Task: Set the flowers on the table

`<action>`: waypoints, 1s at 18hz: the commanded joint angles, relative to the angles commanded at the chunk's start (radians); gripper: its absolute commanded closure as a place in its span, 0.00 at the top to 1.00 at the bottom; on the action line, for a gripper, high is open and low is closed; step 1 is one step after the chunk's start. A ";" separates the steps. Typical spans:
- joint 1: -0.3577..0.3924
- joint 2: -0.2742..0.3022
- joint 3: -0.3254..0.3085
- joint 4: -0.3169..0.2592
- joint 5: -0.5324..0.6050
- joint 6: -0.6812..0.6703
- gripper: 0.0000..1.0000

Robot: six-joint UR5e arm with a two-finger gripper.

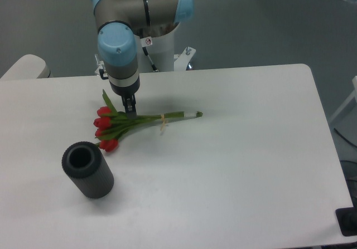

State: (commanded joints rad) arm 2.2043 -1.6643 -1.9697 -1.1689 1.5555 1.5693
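Tool [130,109] points straight down from the arm's blue wrist joint, its tip at the flower stems; whether its fingers are spread or pinching cannot be told. Below, the white surface [245,165] carries the flowers [136,122], lying flat, red heads left, stems right. They look light, soft and easily crushed; the banded stems seem the safest hold. A black ribbed cylinder [87,169] stands nearby.

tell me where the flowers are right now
The flowers lie flat on the table, left of centre in the camera view, directly under the gripper, with the red heads nearest the black ribbed cylinder.
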 joint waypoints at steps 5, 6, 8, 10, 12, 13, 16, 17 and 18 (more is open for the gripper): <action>0.035 -0.046 0.067 0.000 0.003 0.008 1.00; 0.049 -0.052 0.084 -0.002 0.002 0.014 1.00; 0.075 -0.098 0.123 0.006 0.000 0.020 1.00; 0.112 -0.133 0.163 0.012 0.000 0.021 1.00; 0.158 -0.164 0.199 0.011 -0.002 0.023 1.00; 0.173 -0.181 0.216 0.011 -0.002 0.034 1.00; 0.212 -0.212 0.255 0.009 0.000 0.100 1.00; 0.224 -0.224 0.271 0.009 0.000 0.100 1.00; 0.233 -0.239 0.291 0.006 -0.002 0.098 1.00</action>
State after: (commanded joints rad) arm 2.4374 -1.9035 -1.6784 -1.1627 1.5539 1.6675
